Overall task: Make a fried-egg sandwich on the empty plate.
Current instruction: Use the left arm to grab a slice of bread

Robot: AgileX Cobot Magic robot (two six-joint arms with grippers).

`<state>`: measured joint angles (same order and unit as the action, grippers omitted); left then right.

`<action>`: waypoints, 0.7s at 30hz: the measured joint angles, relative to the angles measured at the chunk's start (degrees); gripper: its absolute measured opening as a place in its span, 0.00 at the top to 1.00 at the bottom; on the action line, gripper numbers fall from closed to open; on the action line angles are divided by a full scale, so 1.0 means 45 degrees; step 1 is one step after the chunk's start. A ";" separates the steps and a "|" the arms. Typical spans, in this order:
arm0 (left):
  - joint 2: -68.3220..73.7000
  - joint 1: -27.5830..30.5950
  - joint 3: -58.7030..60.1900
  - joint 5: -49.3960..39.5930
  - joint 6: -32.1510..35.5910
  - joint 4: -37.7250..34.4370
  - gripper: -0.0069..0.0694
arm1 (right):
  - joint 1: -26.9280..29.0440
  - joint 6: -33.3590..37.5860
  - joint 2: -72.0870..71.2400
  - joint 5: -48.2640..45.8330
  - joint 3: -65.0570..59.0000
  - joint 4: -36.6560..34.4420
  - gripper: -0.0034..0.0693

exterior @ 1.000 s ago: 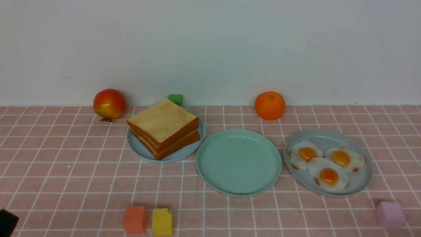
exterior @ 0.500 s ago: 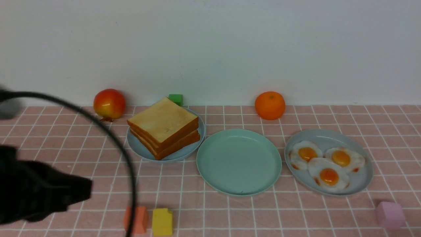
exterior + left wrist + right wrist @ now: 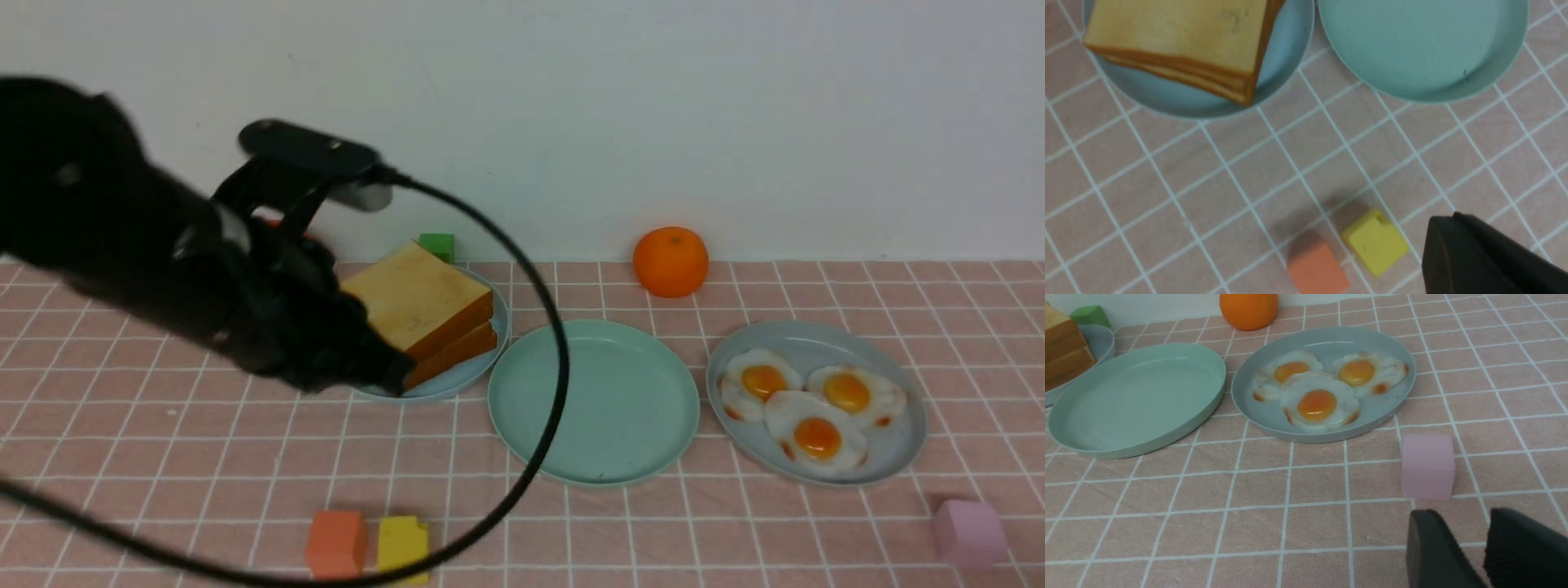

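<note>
While hovering near toast (image 3: 429, 300), note left gripper (image 3: 394, 374) pressed together (nothing pinched); right gripper (image 3: 1466, 522) spread, near pink cube (image 3: 1428, 466); plate (image 3: 624, 400) between toast and eggs (image 3: 808, 404).

Front camera faces the far wall (image 3: 653, 122); left wrist looks down, right wrist low, sharing the round mint-green plastic plate (image 3: 594, 400).

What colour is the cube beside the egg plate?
The cube is pale pink, clearest in the right wrist view.
</note>
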<state>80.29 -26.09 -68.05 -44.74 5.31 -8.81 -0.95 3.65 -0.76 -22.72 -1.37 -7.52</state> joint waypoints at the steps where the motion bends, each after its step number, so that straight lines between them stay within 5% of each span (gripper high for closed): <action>1: 0.0033 0.0000 -0.0036 0.0000 0.0008 0.0000 0.89 | 0.0000 0.0000 0.0000 0.0000 0.0000 0.0000 0.62; 6: 0.0386 0.0000 -0.0264 -0.0248 -0.0004 0.0024 0.89 | 0.0000 -0.0141 0.0000 0.0033 0.0000 -0.0197 0.62; 16: 0.0865 0.0000 -0.0340 -0.0557 -0.0717 0.0218 0.89 | 0.0000 -0.3263 0.0000 0.3231 -0.0047 -0.6908 0.62; 21: 0.2280 0.0000 -0.1603 -0.0543 -0.0758 0.0484 0.89 | -0.0269 -0.1857 0.0590 0.0642 0.2329 -0.7117 0.68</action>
<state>90.55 -26.09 -75.26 -47.18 1.90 -6.63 -2.16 -4.71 1.90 -19.83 9.11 -39.54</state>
